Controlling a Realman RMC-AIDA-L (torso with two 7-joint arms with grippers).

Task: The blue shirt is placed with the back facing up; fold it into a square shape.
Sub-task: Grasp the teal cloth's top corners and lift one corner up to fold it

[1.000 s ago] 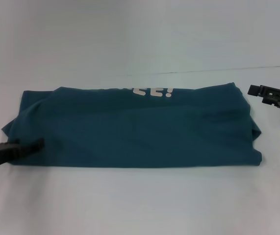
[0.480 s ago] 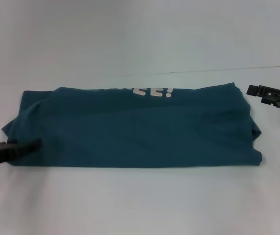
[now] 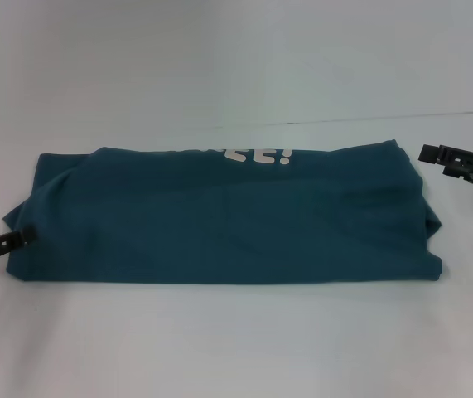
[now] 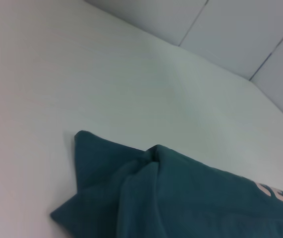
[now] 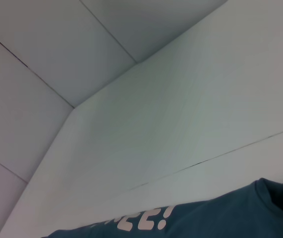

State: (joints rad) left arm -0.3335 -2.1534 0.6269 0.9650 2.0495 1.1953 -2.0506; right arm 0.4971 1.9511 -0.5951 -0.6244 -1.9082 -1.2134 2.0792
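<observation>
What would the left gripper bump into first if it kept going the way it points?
Probably the blue shirt: the left gripper points at its left edge, though whether it touches the fabric is unclear.

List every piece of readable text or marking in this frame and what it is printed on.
White lettering along the far edge of the blue shirt: mostly hidden by the fold; only partial letter shapes and a final "!" show, so no whole word can be read.
No other words, labels or numbers are visible.
</observation>
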